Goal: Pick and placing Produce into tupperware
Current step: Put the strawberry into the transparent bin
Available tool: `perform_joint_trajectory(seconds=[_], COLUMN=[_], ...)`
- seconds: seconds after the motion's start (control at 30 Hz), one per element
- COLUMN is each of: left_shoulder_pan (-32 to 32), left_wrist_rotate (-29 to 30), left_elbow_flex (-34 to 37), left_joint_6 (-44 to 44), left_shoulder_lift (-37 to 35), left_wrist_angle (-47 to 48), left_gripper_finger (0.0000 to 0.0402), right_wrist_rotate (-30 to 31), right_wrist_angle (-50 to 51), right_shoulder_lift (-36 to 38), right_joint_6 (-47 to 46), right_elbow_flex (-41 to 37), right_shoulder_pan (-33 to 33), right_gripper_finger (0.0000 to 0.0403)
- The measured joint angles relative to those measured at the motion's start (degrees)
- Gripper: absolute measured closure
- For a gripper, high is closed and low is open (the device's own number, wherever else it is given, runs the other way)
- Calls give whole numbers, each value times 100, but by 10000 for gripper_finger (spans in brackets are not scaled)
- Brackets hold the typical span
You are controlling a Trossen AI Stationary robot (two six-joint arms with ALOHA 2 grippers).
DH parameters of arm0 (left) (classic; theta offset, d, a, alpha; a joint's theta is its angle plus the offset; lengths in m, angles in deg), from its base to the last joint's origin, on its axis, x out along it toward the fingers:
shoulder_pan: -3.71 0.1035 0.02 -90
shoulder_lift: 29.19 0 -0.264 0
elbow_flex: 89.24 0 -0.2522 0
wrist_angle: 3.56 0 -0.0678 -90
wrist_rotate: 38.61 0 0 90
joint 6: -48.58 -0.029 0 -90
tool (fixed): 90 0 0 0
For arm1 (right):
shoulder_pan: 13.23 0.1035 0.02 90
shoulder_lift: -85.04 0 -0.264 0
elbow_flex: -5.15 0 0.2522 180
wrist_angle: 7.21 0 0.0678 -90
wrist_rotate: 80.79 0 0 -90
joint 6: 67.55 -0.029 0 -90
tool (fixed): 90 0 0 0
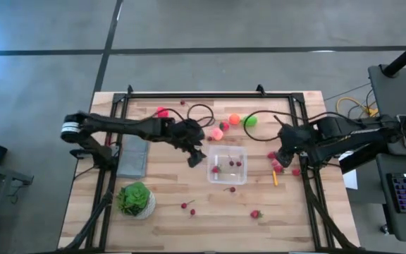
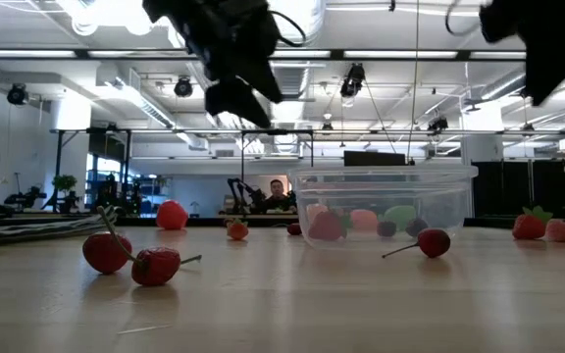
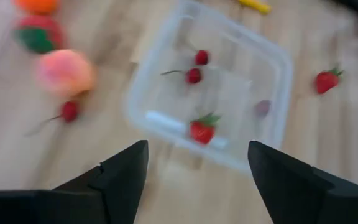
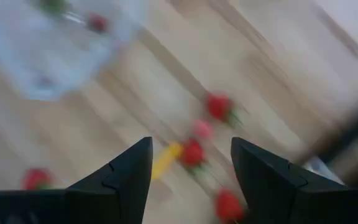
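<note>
Nearest the low camera, two stemmed red cherries [image 2: 130, 257] lay on the desk [image 1: 168, 226]. The left end effector [image 3: 197, 171] hung released and empty just beside the tupperware [image 1: 227, 166], its fingers spread above the box, probably because it had let a strawberry [image 3: 202, 129] fall inside, where that fruit lay with two small berries. The right end effector [image 4: 191, 165] hovered released, holding nothing, over a cluster of red produce [image 1: 279, 164] and a yellow stick [image 4: 165, 159] right of the box, seemingly lining up a pick.
</note>
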Motion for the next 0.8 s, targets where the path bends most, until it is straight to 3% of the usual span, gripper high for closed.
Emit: perform_joint_trajectory(seconds=[0.13,0.27,0.37,0.8], left_shoulder_pan=[24,23,24,46], left_wrist_rotate=[263,357,458,516], left_elbow_flex=[284,651,938,1739], left_joint_6=[-88,-305,-407,-422], left_shoulder_lift=[-387,-791,-994,-1512], left_wrist_angle=[267,263,275,275], left_gripper_finger=[140,139,139,139], right_wrist_rotate=[-582,-1586,-2002,-2264], right_wrist_angle=[333,341,569,802], right_shoulder_lift=[-155,-636,-1173,-3250], right_joint_6=[-357,-78,238,2630], right_elbow_flex=[-338,-589,-653,-403], right_shoulder_pan=[13,59,152,226], right_gripper_finger=[193,193,193,193])
